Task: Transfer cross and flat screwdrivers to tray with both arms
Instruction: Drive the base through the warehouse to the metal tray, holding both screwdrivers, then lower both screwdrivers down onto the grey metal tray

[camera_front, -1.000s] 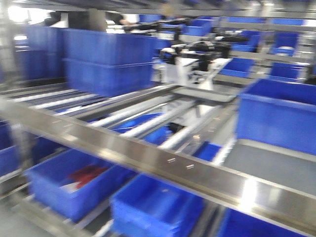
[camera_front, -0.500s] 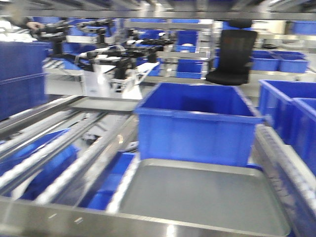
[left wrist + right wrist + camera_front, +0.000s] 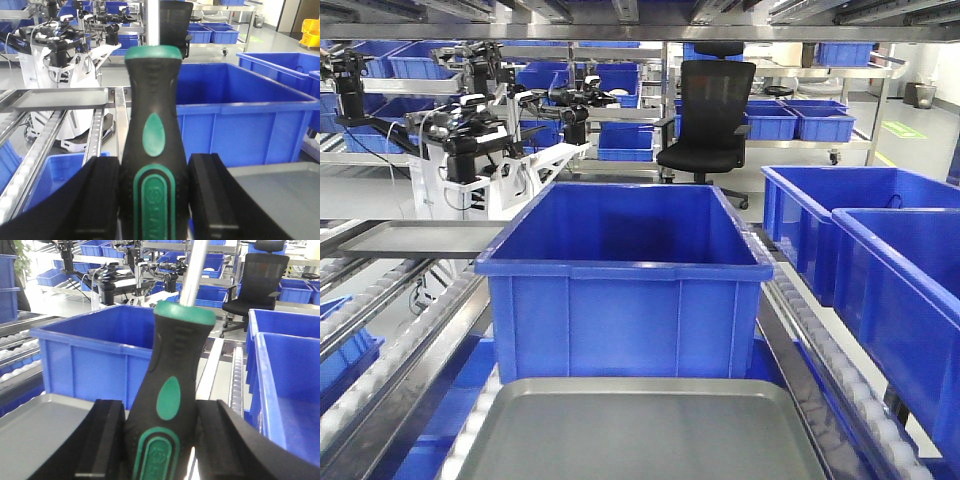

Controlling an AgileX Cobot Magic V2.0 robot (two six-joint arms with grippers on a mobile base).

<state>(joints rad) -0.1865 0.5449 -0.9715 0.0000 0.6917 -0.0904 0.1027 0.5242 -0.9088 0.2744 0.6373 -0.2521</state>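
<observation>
Nearest, the left gripper (image 3: pixel 152 200) is clamped on a black-and-green rubber-handled screwdriver (image 3: pixel 152 130), its steel shaft pointing up. The right gripper (image 3: pixel 160 445) grips a matching screwdriver (image 3: pixel 170 385) that leans slightly. Both tips are out of frame, so cross or flat cannot be told. Below lies a flat grey metal tray (image 3: pixel 650 430). Just beyond its far edge stands a deep blue plastic bin (image 3: pixel 620 300). Best to lay each tool flat, inside the tray's edges, handles apart. There is open room above the tray; the bin wall and silver roller rails (image 3: pixel 820 350) hem it in.

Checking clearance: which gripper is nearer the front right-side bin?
Right. The right gripper, jaws shut on a screwdriver, is just left of that bin; the left gripper is farther left, bin at its view's edge.
</observation>
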